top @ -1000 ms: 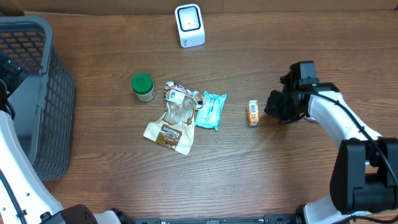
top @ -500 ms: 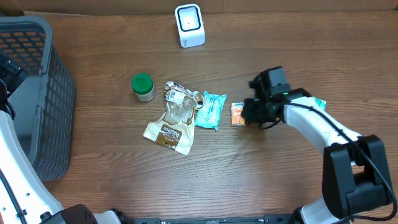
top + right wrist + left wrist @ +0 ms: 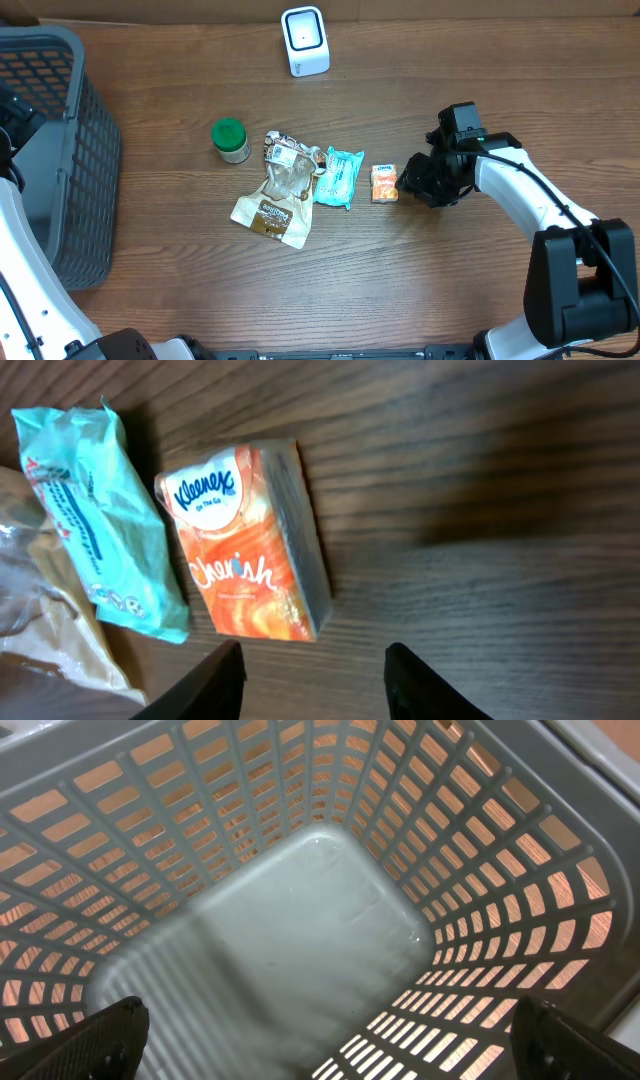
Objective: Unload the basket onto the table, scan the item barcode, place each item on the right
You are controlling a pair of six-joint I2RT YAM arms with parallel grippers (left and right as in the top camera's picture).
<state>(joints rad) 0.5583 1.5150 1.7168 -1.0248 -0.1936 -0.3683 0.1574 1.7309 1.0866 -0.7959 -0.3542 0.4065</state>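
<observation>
Brown wood-grain table (image 3: 180, 300); grey basket (image 3: 95, 150) at left edge; left fingers (image 3: 110, 1035) wide apart, right fingers (image 3: 215, 680) parted, empty.

The left gripper (image 3: 345, 1045) hangs above the inside of a grey basket (image 3: 480, 920), its two dark fingers (image 3: 105, 1038) spread wide apart at the lower corners of the view, over a smooth solid floor ringed by slotted walls, with brown wood (image 3: 598, 930) showing through the slots.
</observation>
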